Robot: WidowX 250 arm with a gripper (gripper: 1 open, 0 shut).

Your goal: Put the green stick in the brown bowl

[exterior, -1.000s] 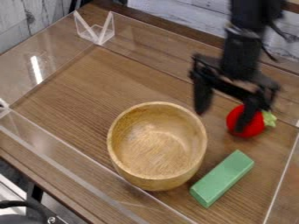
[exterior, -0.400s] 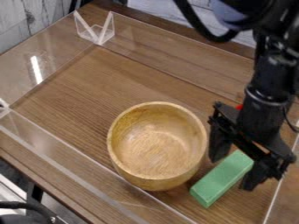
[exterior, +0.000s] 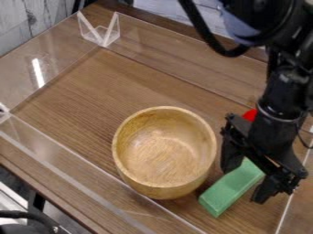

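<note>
The green stick lies flat on the wooden table just right of the brown bowl, its upper end between the gripper's fingers. My gripper points straight down over that end of the stick, its jaws open, one finger by the bowl's rim and the other at the stick's right side. Nothing is held. The bowl is upright and holds nothing.
A red strawberry-like toy is mostly hidden behind the arm at the right. Clear acrylic walls surround the table, with the right wall's edge close beside the gripper. A clear stand sits at the back left.
The gripper has moved from above the red toy toward the front right and sunk down over the green stick, rolling somewhat. Its jaws stayed open. The stick and bowl have not moved.
</note>
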